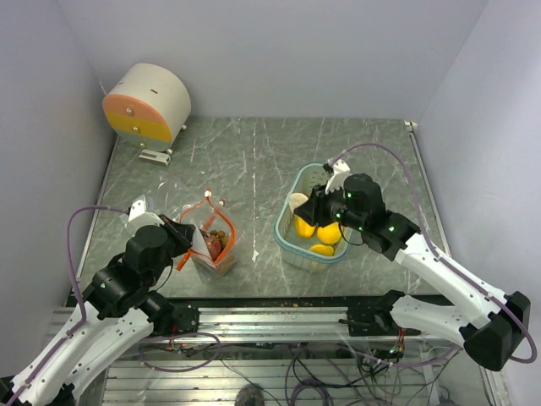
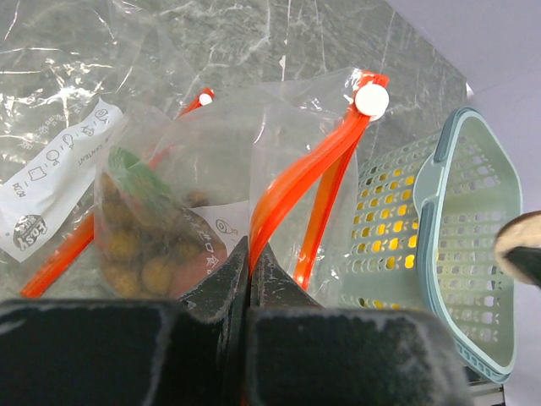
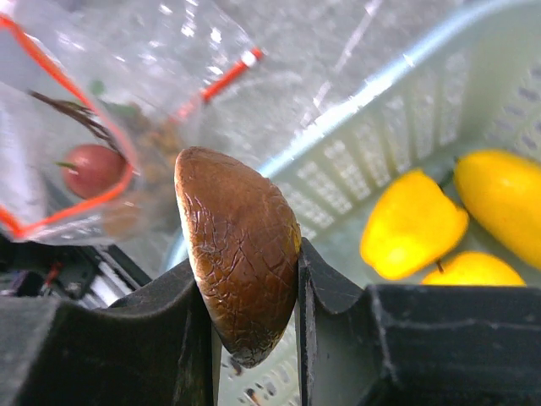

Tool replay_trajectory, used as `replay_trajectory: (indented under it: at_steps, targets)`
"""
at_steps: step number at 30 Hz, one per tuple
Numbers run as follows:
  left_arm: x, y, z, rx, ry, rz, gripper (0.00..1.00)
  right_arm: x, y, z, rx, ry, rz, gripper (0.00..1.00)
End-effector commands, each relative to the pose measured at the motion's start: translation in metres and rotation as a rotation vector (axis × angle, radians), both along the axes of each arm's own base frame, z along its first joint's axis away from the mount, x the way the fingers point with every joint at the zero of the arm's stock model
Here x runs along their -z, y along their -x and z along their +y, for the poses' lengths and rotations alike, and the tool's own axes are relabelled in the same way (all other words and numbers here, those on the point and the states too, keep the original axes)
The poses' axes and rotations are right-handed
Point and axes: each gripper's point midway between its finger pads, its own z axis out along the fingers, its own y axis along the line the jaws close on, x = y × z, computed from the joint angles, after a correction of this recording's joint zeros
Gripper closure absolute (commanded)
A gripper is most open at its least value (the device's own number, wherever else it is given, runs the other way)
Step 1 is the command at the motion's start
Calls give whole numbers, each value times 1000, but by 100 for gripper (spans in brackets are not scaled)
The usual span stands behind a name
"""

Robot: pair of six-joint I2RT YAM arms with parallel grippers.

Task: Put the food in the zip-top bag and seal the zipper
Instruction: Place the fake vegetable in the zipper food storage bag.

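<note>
The task looks roughly half done. The zip-top bag stands open on the left of the table, already holding the bunch of brown fruits and the small reddish fruit. The left gripper has its fingers pressed together, apparently pinching the bag's near edge beside the orange zipper. The right gripper, over the left side of the teal basket, clamps a brown mushroom between its fingers. Three yellow fruits lie in the basket, not yet bagged. The mushroom and these fruits have to go in, and then the zipper needs closing.
</note>
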Motion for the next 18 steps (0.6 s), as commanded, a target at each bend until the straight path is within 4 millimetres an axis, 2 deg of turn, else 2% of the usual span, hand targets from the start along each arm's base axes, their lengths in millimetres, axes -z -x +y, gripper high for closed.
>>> replay_trajectory:
  at_steps: [1,6,9,12,18]
  targets:
    - [-20,-3,-6,15,50,-48,93,-57,5,35,-121,-116,-88,100]
    - [-23,-3,-10,25,72,-51,93,-70,38,121,-305,-140,-139,100]
    - [-24,-3,-10,25,75,-53,93,-68,51,162,-380,-157,-145,100]
    - [-27,-2,-9,26,75,-56,93,-57,50,188,-396,-144,-141,100]
    - [-34,-1,-10,35,81,-67,93,-18,43,221,-386,-47,-117,100]
